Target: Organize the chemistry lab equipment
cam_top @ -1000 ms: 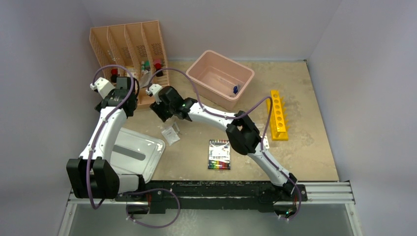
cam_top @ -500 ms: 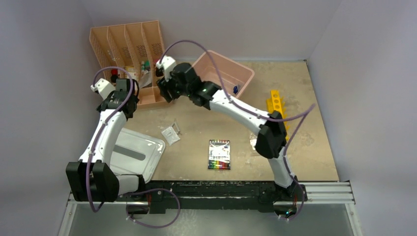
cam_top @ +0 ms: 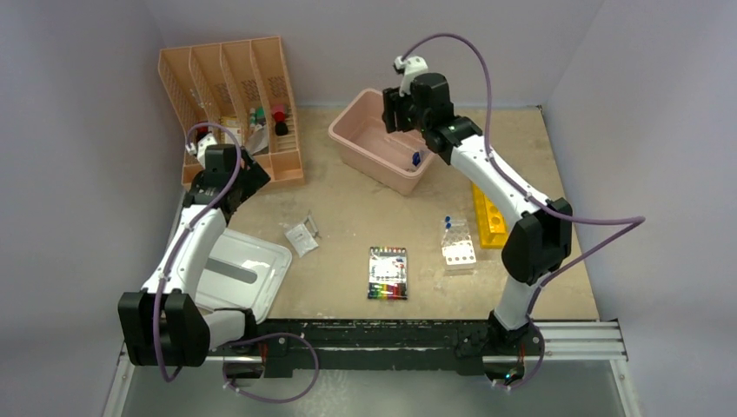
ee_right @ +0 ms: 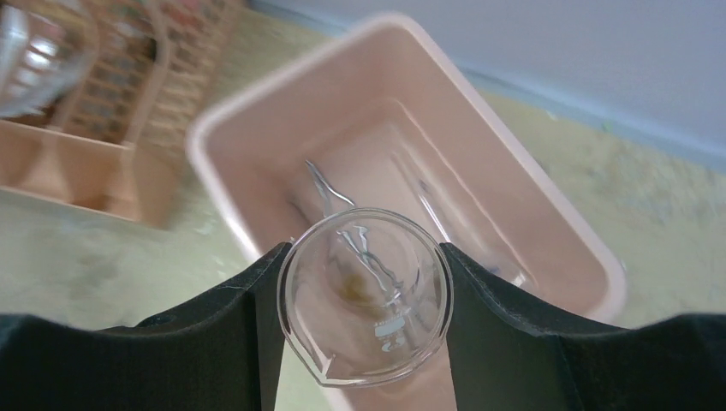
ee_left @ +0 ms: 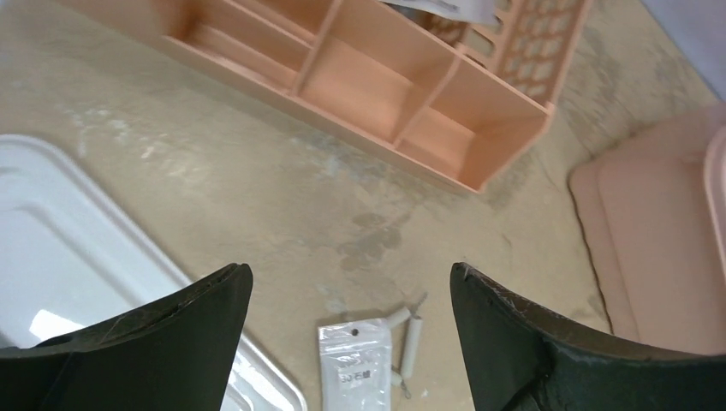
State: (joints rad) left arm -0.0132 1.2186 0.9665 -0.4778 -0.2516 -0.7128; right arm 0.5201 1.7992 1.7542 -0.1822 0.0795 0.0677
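Because the glass beaker (ee_right: 364, 282) is light, slick and breakable, the right gripper (ee_right: 366, 325) squeezes it from both sides just below the rim, directly above the pink bin (cam_top: 365, 161). Left of that bin, the left gripper (ee_left: 347, 278) hangs spread open by the front edge of the organizer.

Glass beaker (ee_right: 365, 295): clear, up over the pink tub (ee_right: 479, 158)
Tube rack (cam_top: 458, 252): yellow, upright, near right
Packet (cam_top: 302, 238): flat, near left

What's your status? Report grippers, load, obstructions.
Left gripper open, empty. Right gripper shut on beaker, above pink bin. Tongs lying in bin under the beaker.
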